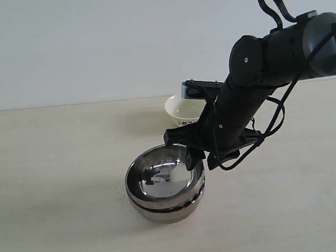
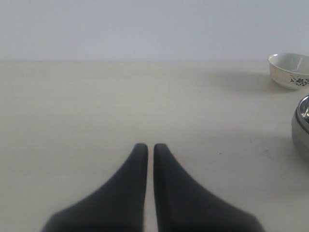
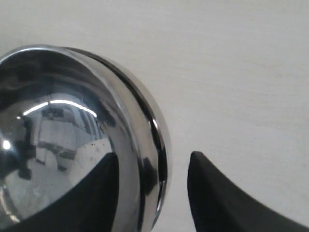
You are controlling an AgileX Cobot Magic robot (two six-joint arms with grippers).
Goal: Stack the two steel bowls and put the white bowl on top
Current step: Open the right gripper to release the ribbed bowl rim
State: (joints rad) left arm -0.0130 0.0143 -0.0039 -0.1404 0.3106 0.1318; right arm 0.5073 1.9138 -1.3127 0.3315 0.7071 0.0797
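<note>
Arm pose: your right arm slants down from the far right, wrist tipped toward the near centre. Right gripper [image 1: 196, 157] straddles the right rim of the upper steel bowl [image 1: 163, 178], one finger inside and one outside. Its jaws are apart with a visible gap, gripping nothing. That bowl sits nested in the lower steel bowl [image 1: 168, 211] on the table [image 1: 56, 180]. White bowl [image 1: 180, 109] stands just behind, apart from the stack. Left gripper [image 2: 150, 147] is closed and empty, well above the table.
</note>
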